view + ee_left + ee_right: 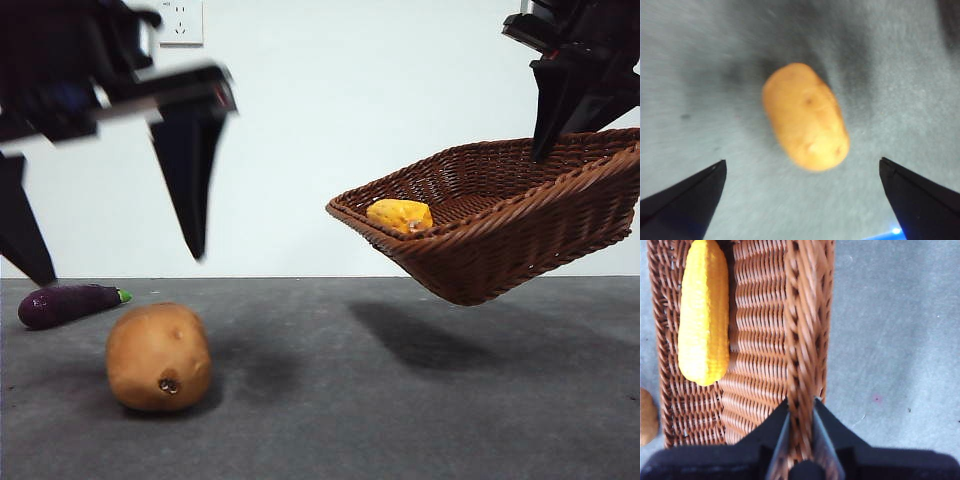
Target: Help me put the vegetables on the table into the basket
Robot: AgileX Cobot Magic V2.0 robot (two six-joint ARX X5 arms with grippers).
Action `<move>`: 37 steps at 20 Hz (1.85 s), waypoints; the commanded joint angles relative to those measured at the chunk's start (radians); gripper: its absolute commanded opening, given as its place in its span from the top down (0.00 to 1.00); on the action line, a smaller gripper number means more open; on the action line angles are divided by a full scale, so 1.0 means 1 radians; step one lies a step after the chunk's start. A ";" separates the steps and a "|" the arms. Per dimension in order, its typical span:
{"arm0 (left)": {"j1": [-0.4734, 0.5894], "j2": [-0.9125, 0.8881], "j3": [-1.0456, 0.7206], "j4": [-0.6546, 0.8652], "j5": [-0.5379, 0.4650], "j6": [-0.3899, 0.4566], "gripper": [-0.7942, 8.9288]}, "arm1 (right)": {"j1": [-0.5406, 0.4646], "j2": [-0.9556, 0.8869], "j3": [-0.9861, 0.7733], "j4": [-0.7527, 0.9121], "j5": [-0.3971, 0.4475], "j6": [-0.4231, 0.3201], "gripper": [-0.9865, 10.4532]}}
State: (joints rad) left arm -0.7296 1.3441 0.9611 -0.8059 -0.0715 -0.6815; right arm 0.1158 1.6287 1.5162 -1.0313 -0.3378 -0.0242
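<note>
The counter (420,400) is carrying two of the three vegetables, and the work in hand is, by my reading, the fetching of the potato

The basket (520,225) is hanging in the air over the right part of the counter, clear of the surface and tilting so that its left end is dipping; its shadow is lying on the counter beneath. The right pincer (800,410) is gripping the basket's braided rim, its jaws closed tight on the weave, one inside and one outside the wall

The left pincer (800,195) is hovering above the potato (158,357), its jaws standing wide apart and holding nothing. In the left wrist view the potato is lying between the two jaw tips and below them, not touching either. It is resting on the counter near the front left, with the pincer well above it

The eggplant (68,304) is lying farther back by the left edge, apart from the potato. The corn (400,215) is already sitting in the basket, at its low end

The next move is calling for the left pincer to come straight down around the potato's middle, close across its narrower width, and lift; the potato is round and may roll if a jaw is nudging it first
</note>
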 commanded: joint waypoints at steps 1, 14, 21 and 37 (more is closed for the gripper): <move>0.011 0.078 -0.004 0.036 0.004 -0.038 0.30 | 0.001 0.007 -0.008 -0.001 -0.018 -0.011 0.93; 0.032 0.260 -0.004 0.146 0.037 -0.073 0.74 | 0.001 0.007 -0.008 -0.061 -0.040 -0.070 0.93; 0.017 0.189 0.031 0.171 0.035 0.051 0.93 | 0.001 0.007 -0.008 -0.069 -0.040 -0.081 0.93; -0.212 -0.050 0.063 0.444 0.153 0.207 0.92 | 0.151 0.007 -0.008 -0.091 -0.204 -0.002 0.93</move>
State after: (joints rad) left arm -0.9398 1.2854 1.0275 -0.3634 0.0864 -0.4965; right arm 0.2665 1.6295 1.5162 -1.1290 -0.5262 -0.0452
